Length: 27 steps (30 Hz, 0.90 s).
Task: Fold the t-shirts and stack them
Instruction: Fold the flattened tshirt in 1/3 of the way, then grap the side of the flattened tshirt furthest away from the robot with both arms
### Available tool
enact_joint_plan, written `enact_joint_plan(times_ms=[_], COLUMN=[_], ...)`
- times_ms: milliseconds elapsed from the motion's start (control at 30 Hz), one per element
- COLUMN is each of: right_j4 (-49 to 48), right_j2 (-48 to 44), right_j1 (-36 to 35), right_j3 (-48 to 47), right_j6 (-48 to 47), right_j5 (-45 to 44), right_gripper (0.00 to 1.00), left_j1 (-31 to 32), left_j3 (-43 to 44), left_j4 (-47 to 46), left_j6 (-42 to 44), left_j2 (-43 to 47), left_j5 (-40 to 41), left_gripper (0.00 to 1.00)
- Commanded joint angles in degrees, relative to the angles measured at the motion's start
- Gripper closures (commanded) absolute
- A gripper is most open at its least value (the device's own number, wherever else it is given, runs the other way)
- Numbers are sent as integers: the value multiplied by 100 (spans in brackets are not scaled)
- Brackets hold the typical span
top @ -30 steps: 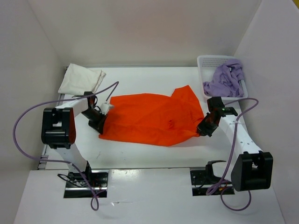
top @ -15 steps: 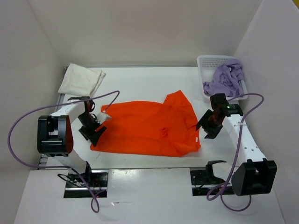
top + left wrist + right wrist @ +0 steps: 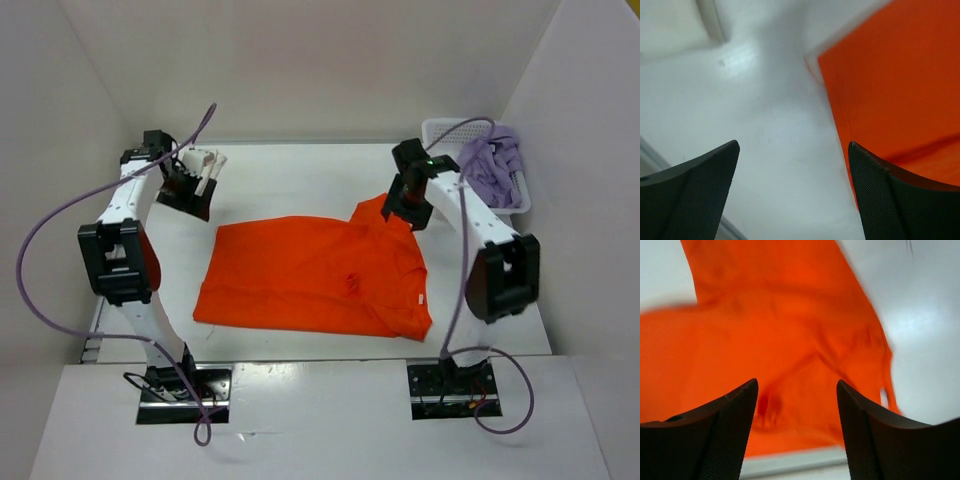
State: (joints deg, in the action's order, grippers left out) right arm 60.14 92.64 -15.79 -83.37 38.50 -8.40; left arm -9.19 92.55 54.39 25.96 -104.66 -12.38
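The orange t-shirt (image 3: pixel 310 280) is soft matt cloth, faintly creased. The lavender t-shirt (image 3: pixel 495 170) is limp, crumpled cloth in a white perforated plastic basket (image 3: pixel 436 135). The worktop (image 3: pixel 300 170) is smooth white with a dull sheen. The left pincer (image 3: pixel 792 145) has black matt pads (image 3: pixel 695 195), finely dimpled.

Top cam: fixed, high & behind the arm bases (image 3: pixel 185 385), looks down/fwd over the whole table (image 3: pixel 300 175), far off. L wrist cam: v. close, faces down at table + edge of orange t-shirt (image 3: pixel 900 90). R wrist cam: close above same shirt. All 3 views share it.
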Motion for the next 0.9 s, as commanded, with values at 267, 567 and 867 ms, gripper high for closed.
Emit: enact_joint_plan(times_ms=[267, 567, 867], right_j4=[-241, 736, 727], right_j2=[3794, 6028, 6319], right_j1=[15, 295, 121], right_j3=[-4034, -6823, -6579], right_j6=[-791, -906, -1090], right_j5=[-1338, -1313, -742], right_gripper=[17, 10, 16], left_j1=[681, 866, 981], left_j3=[536, 229, 44], left_j4=[-719, -1009, -957], left_j6=[-1040, -1224, -1119], left_j2=[-1205, -1557, -1610], left_j5=[-537, -484, -625], left_gripper=[1, 1, 28])
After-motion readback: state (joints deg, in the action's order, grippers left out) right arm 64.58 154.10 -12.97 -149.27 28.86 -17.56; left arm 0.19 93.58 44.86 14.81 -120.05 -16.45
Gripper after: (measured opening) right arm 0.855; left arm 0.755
